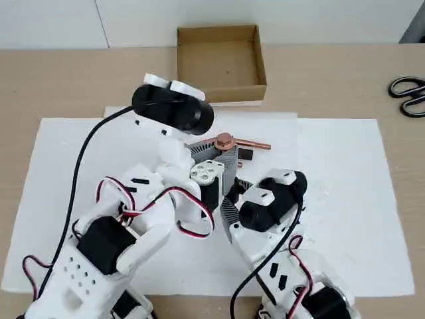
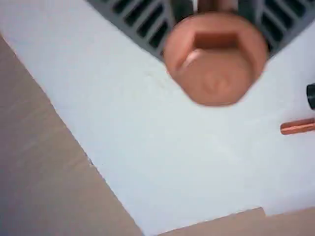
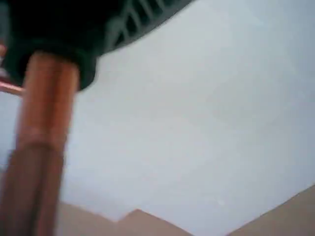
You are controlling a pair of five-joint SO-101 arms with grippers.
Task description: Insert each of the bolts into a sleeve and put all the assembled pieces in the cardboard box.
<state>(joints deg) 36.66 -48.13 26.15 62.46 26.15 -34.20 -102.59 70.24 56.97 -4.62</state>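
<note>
Closest to me, toward 6 o'clock, my right pincer is closed on a black sleeve over the white sheet. Just past it, mid-sheet, my left pincer is clamped on a bolt, its hex head poking out beyond the jaws. A loose copper piece lies at the bolt's 3 o'clock. Farther off, the cardboard box sits on the surface at 12 o'clock, scissors at 2
</note>
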